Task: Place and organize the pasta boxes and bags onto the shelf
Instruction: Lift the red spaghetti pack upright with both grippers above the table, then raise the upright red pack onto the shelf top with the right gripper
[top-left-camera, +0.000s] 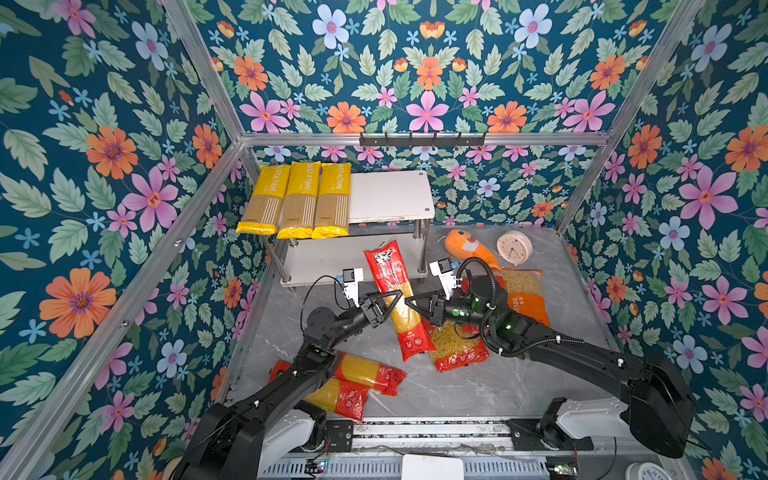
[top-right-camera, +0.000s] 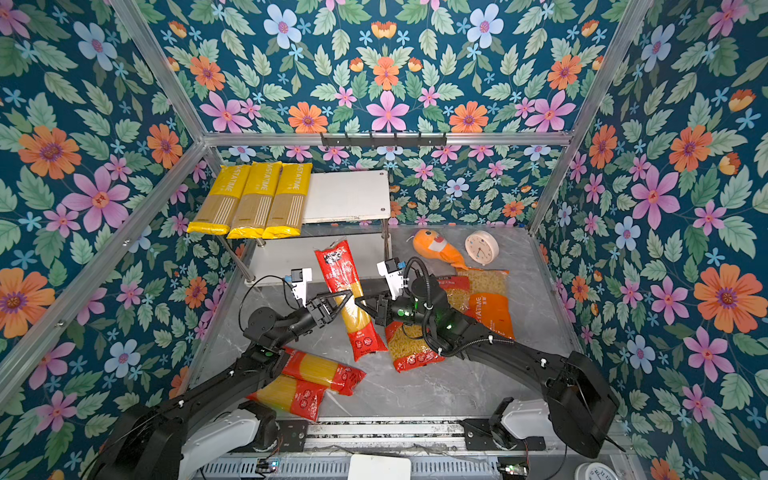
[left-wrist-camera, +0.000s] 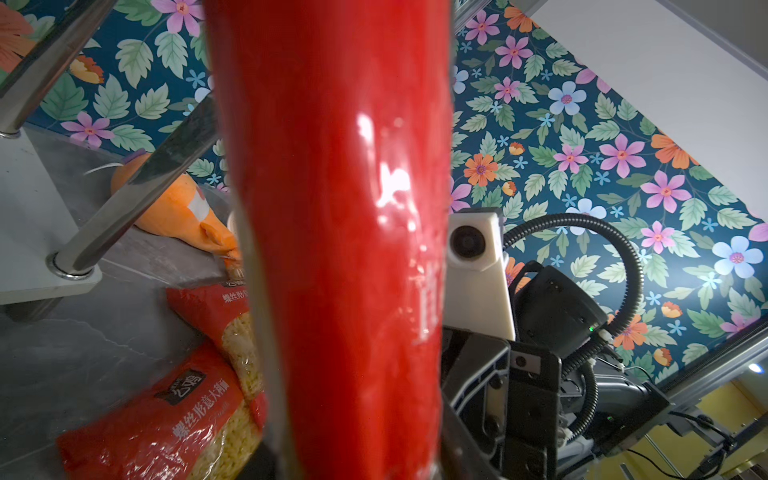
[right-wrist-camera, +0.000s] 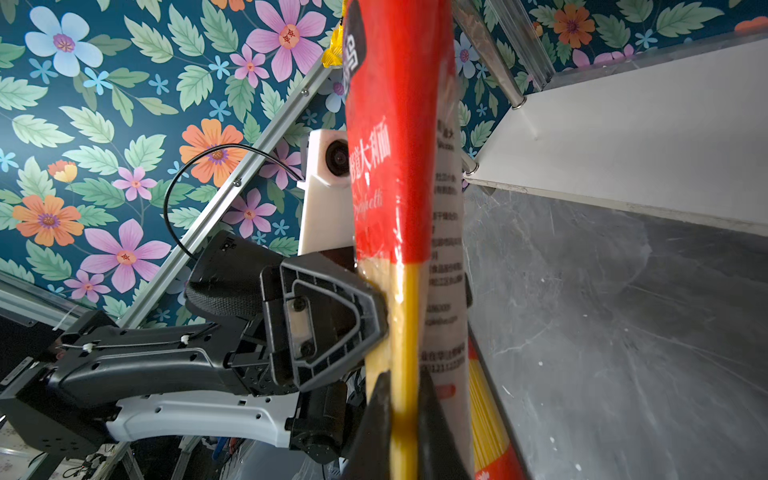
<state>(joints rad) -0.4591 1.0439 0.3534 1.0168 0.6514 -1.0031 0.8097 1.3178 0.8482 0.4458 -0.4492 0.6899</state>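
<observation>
While three yellow spaghetti packs (top-left-camera: 300, 195) fill the left of the shelf (top-left-camera: 390, 195) top, my left gripper (top-left-camera: 395, 298) is closing around the red spaghetti pack (top-left-camera: 388, 270), which stands tilted before the lower board, and my right gripper (top-left-camera: 409, 302) clamps its edge. A handover, I judge: next the right must release and the left must lift it beside the yellows.

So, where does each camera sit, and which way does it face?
Both top views: high over the robot, looking down on table, shelf, left arm, right arm.
Left wrist: on the left arm, facing the red spaghetti pack; own body hardly shows.
Right wrist: on the right arm, facing that pack; right gripper clamps it, left gripper touches it.
Shared: wrist views show the pack, opposite sides.
</observation>
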